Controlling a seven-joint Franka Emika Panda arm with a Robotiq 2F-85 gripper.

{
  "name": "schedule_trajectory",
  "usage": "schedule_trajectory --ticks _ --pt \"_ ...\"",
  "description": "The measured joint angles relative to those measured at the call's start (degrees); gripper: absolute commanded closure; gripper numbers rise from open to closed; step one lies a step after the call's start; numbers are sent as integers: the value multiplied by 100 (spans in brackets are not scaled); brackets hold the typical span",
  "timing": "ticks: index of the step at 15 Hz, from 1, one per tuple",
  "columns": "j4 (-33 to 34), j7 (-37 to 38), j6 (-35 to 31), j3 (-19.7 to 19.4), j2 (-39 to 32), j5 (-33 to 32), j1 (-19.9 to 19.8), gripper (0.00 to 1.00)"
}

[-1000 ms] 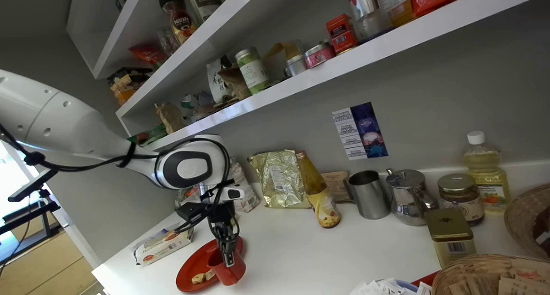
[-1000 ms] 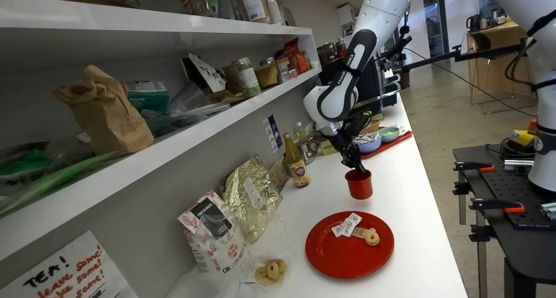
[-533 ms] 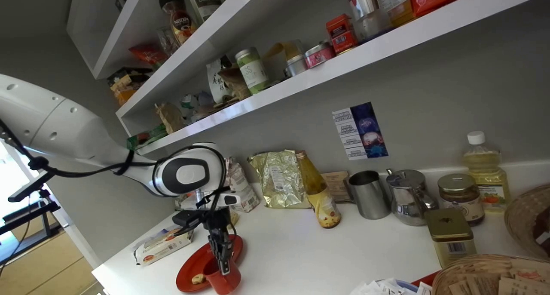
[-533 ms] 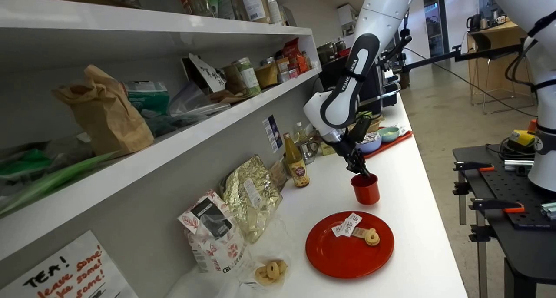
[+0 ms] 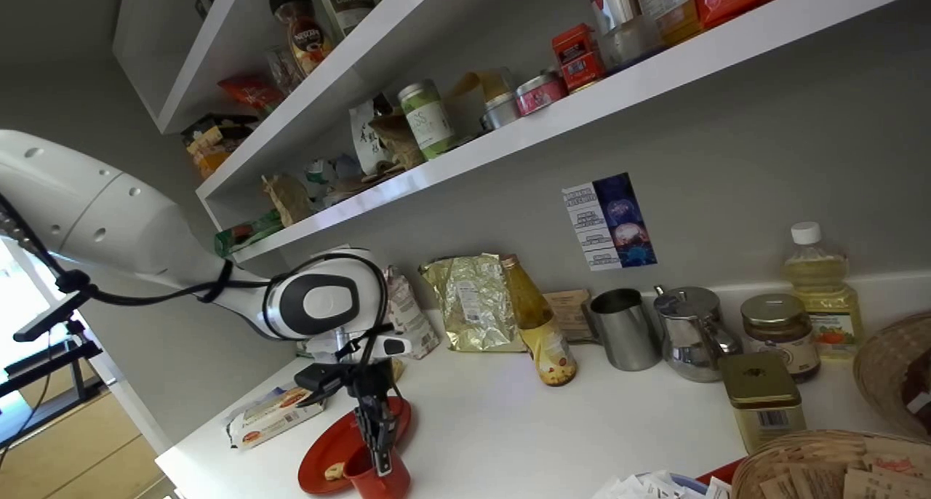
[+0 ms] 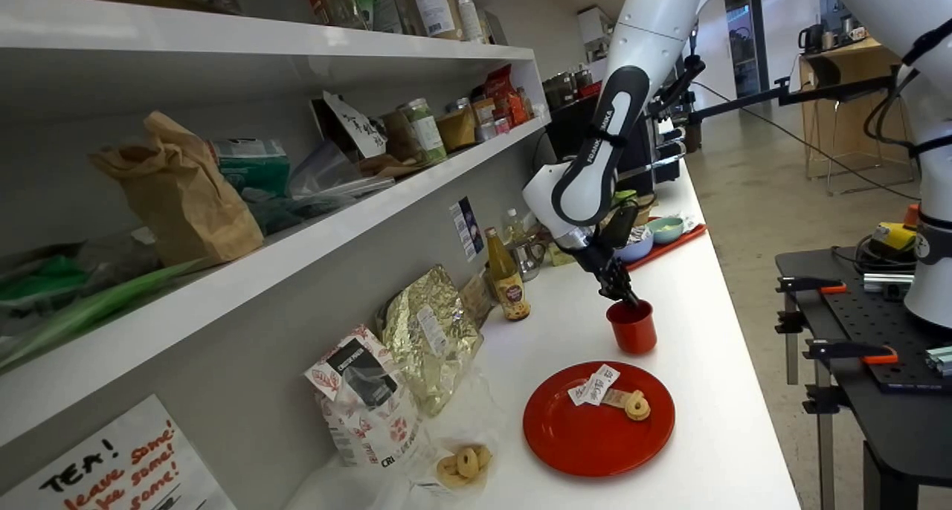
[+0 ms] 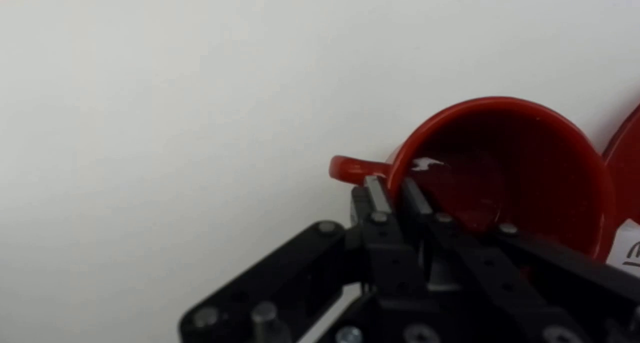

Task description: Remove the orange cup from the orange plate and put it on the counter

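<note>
The orange cup (image 6: pixel 634 334), a glossy red-orange mug, is upright at or just above the counter (image 6: pixel 714 369), beyond the plate. It also shows in an exterior view (image 5: pixel 393 482), cut by the lower edge, and in the wrist view (image 7: pixel 545 178) with its handle at left. My gripper (image 7: pixel 391 183) is shut on the cup's wall near the handle, one finger inside and one outside; it also shows in an exterior view (image 6: pixel 631 302). The orange plate (image 6: pixel 569 443) lies on the counter. I cannot tell whether the cup's base touches the counter.
The plate holds white paper packets (image 6: pixel 596 383) and a ring biscuit (image 6: pixel 637 406). A yellow bottle (image 6: pixel 509 276), a gold foil bag (image 6: pixel 431 339) and a flour bag (image 6: pixel 368 398) stand along the wall. A red tray (image 6: pixel 669 246) with bowls lies farther back. Shelves (image 5: pixel 509 132) overhang the counter.
My gripper has carried the cup lower and nearer the plate, to the right and down in an exterior view. The last half second shows only a small shift. The plate has not moved.
</note>
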State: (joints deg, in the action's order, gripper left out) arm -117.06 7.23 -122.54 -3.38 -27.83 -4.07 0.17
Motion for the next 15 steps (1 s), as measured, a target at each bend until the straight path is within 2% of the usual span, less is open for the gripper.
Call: schedule_trajectory --ticks 6,7,8,11,15 --pt "-1 0 -14 0 -161 0 -4 97" --pt "0 0 -15 0 -161 0 -6 65" --pt "0 0 -15 0 -161 0 -7 89" --pt "0 0 -14 0 -169 1 -8 67" --pt "0 -1 -14 0 -177 1 -8 65"
